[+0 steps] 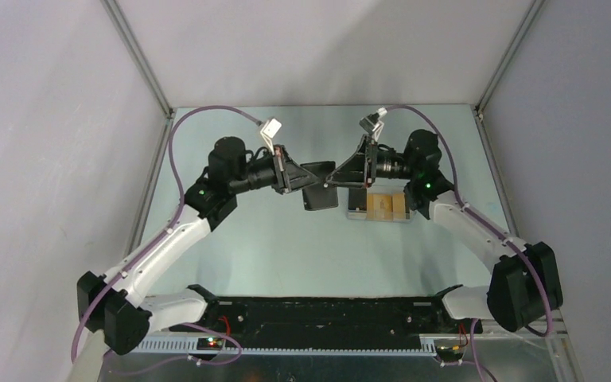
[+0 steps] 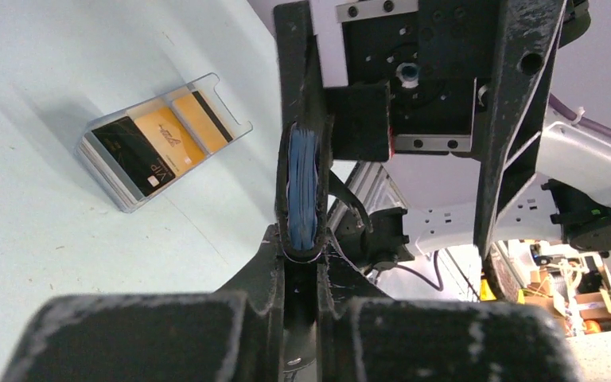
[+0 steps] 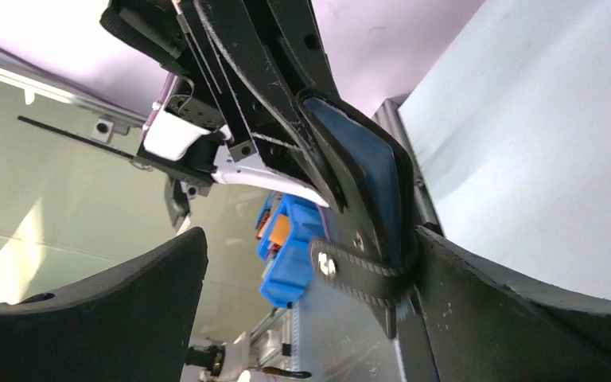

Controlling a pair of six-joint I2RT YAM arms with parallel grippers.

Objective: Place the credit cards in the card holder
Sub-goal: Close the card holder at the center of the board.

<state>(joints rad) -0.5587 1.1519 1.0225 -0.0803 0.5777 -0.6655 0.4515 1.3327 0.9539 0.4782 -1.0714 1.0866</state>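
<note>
The small black folding card holder (image 2: 302, 191), blue-lined, is up in the air between the arms, pinched edge-on in the clamped left claw (image 1: 302, 183). The right claw (image 1: 336, 177) is spread wide, holding nothing, one finger just beside the holder's strap. Orange-yellow and black credit cards (image 2: 159, 143) lie in a clear plastic tray (image 2: 115, 195) on the pale tabletop (image 2: 32, 239).

The pale blue-green, flat-topped table (image 1: 286, 247) under my arms carried a clear, shallow plastic tray (image 2: 119, 197), which lay directly on it, a little right of the middle and in the far half. The tray lay flat, and thin orange-yellow and black credit cards (image 2: 163, 137) sat side by side inside it.
</note>
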